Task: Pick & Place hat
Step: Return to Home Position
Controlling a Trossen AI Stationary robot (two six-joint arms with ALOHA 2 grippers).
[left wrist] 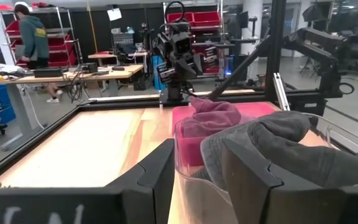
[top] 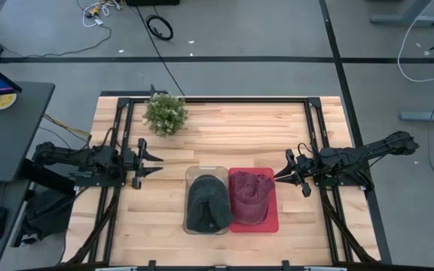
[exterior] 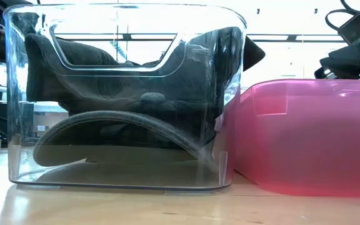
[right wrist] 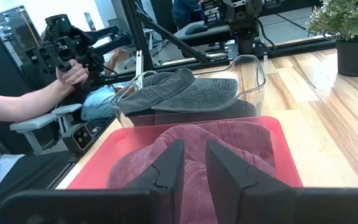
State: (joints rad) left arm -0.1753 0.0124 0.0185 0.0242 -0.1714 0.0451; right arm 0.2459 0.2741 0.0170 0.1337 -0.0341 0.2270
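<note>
Seen from above, the black cap [top: 208, 202] is lying inside the clear bin [top: 189, 175] at the table's [top: 232, 128] 6 o'clock edge. The red cap [top: 249, 197] is sitting in the red bin [top: 272, 218], which is touching the clear bin at its 3 o'clock side. The left gripper [top: 157, 164] is hovering at the clear bin's 10 o'clock, fingers spread and holding nothing. The right gripper [top: 277, 175] is hovering at the red bin's 2 o'clock, fingers narrowly parted, empty. A plant [top: 164, 113] is standing at 11 o'clock.
</note>
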